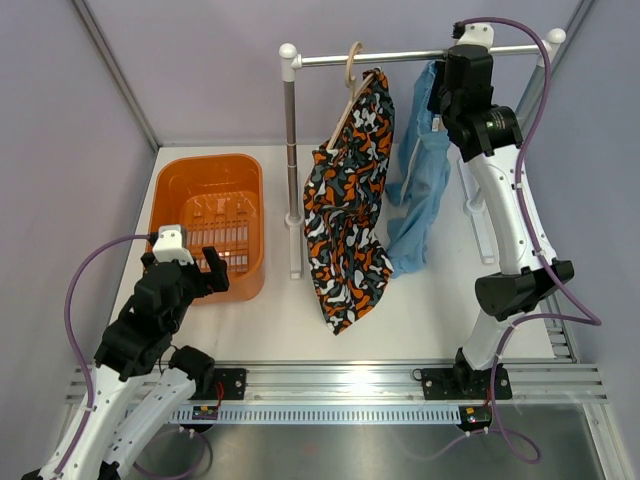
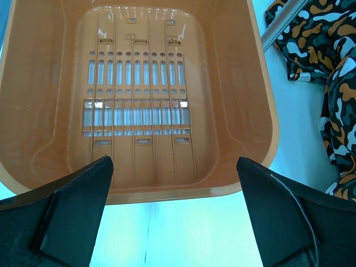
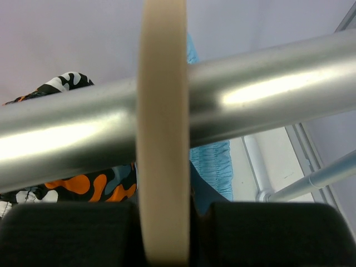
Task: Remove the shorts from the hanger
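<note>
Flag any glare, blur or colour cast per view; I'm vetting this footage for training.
Top external: sharp, evenly lit, glare on the front metal rail. Left wrist: table tinted cyan, small highlights on the orange basket. Right wrist: bright streaks on the bar; the close hanger hook looks soft.

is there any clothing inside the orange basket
No, the basket shows only its bare slotted floor; the camouflage shorts and blue shorts hang at the rail.

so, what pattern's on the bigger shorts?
Orange, black, grey and white camouflage. The shorts show best in the top external view.
</note>
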Motion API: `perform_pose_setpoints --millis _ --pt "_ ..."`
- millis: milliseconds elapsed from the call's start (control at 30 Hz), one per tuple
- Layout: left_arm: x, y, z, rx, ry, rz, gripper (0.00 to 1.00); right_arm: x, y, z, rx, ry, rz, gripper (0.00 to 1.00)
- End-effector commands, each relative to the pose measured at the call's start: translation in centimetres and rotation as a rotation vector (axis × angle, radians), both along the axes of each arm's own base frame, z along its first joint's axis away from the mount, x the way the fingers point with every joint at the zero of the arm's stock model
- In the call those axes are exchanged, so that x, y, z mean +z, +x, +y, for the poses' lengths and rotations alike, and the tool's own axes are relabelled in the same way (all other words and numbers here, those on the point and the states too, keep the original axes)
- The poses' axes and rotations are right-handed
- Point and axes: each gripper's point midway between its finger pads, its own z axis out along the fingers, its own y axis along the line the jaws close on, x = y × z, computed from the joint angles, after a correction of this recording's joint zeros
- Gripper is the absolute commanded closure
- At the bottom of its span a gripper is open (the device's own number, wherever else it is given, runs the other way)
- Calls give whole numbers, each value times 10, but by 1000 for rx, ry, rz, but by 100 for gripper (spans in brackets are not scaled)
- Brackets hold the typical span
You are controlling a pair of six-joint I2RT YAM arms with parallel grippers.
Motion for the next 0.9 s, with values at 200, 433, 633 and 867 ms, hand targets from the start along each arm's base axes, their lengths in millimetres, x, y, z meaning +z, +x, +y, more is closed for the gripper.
perform_pose_setpoints --millis 200,433,633,867 --pt "18 4 0 15 -31 -64 1 67 -47 -6 15 63 -148 100" --pt "17 4 1 16 -28 -63 1 70 -76 -12 25 103 -153 100" --pt "35 2 -9 -50 -42 -94 1 58 -115 -12 77 135 -91 100" --pt "73 10 -42 -175 -162 -156 1 27 -201 10 278 244 5 100"
